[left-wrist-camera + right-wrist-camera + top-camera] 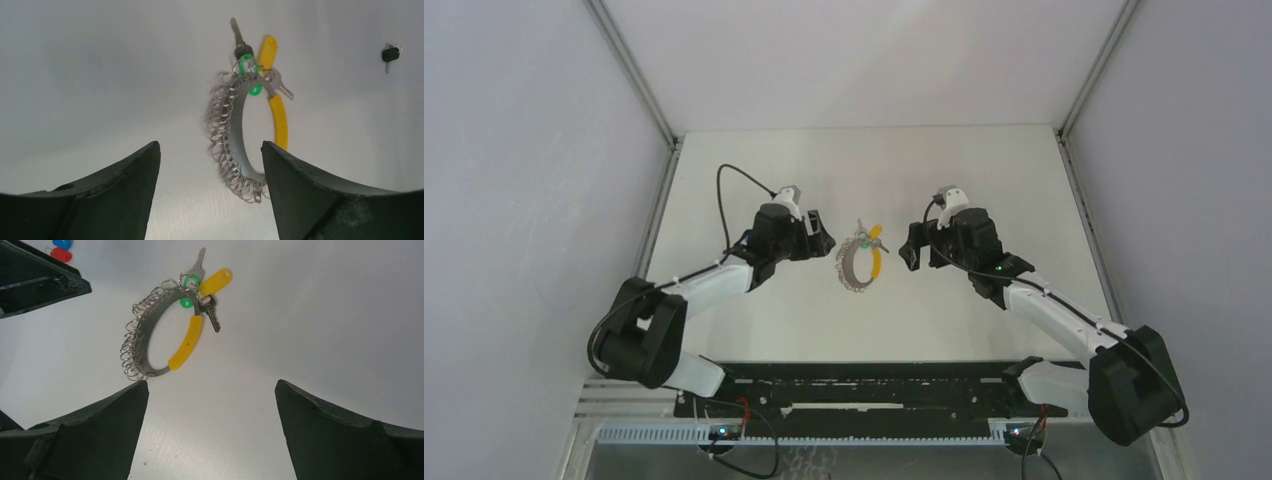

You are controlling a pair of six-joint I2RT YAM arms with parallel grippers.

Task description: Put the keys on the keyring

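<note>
Arms angled inward; L gripper, R gripper jaws apart.

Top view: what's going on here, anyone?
Two robot arms flank a silver metal keyring loop with a yellow strip, green tag and small rings, lying on the white table. The left pincer and right pincer are both open and empty, pointed at the loop from either side. A tiny black-headed key lies loose, apart from the loop and not yet attached. A pair of blue- and red-headed keys lies off to one side.
</note>
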